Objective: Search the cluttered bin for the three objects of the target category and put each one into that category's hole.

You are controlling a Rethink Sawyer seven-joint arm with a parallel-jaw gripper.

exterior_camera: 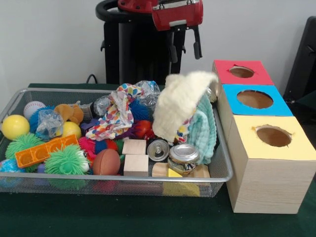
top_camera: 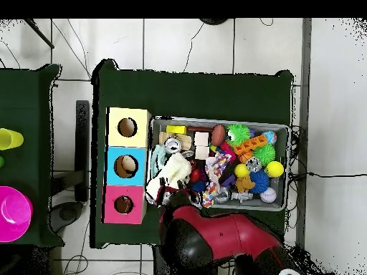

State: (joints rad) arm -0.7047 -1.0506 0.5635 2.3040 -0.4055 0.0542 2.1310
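Looks barely begun, judging from how things lie. Nearest, shows the bin (exterior_camera: 98,177) packed to its front rim with cans (exterior_camera: 183,154), wooden blocks (exterior_camera: 134,147), a football (exterior_camera: 106,162) and green spiky balls (exterior_camera: 66,160), none of them animals. Farther back on the left, finds just one likely target, a tan figure (exterior_camera: 69,112), lying on top near the far rim, beside a yellow ball (exterior_camera: 71,129) and crinkled plastic (exterior_camera: 48,123); from overhead, places it toward the bin's end away from the boxes. Cannot find a duck or a tiger in either view; probably buried, perhaps under the patterned cloth (exterior_camera: 116,116), the cream fleece (exterior_camera: 180,101) or the mint cloth (exterior_camera: 203,131) heaped toward the boxes. Beside the bin, shows a yellow box (exterior_camera: 269,163), a blue box (exterior_camera: 284,106) and a red box (exterior_camera: 224,69) running near to far, with only bare brown visible through each hole; cannot see the bottoms, nor tell which hole is meant for animals. Farthest and highest, finds the gripper (exterior_camera: 184,47) hanging above the fleece, fingers apart, gripping nothing, clear of the clutter. Leaves, so judged, all three picks and drops to do.
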